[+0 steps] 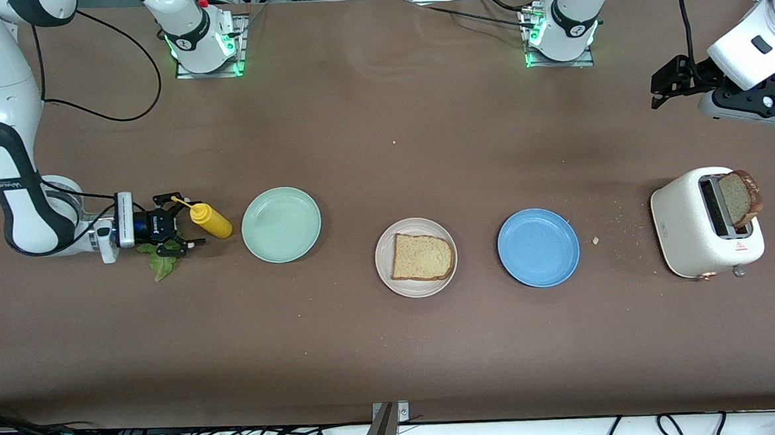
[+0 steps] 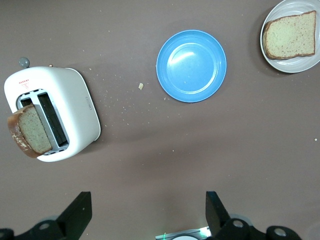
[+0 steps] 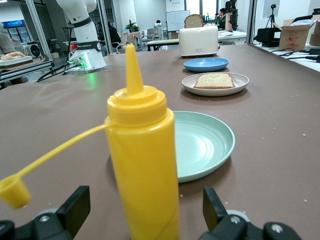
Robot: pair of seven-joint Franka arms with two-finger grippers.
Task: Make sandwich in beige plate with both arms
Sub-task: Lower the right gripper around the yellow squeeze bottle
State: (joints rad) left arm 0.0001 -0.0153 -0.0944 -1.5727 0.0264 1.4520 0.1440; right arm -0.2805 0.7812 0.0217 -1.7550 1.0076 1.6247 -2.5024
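One brown bread slice (image 1: pixel 423 257) lies on the beige plate (image 1: pixel 388 270) in the middle of the table; both also show in the left wrist view, the slice (image 2: pixel 290 35) on the plate (image 2: pixel 295 66). A second slice (image 1: pixel 739 198) sticks out of the white toaster (image 1: pixel 683 228). The green lettuce leaf (image 1: pixel 162 264) lies on the table under my right gripper (image 1: pixel 184 221). That gripper is low and open, with its fingertips just short of an upright yellow squeeze bottle (image 3: pixel 145 170), not touching it. My left gripper (image 1: pixel 656 92) is open and empty, up over the left arm's end of the table.
A mint-green plate (image 1: pixel 281 224) lies just past the yellow bottle (image 1: pixel 213 221), toward the beige plate. A blue plate (image 1: pixel 538 247) lies between the beige plate and the toaster. Crumbs (image 1: pixel 595 240) lie near the toaster. The bottle's cap dangles on its strap (image 3: pixel 15 192).
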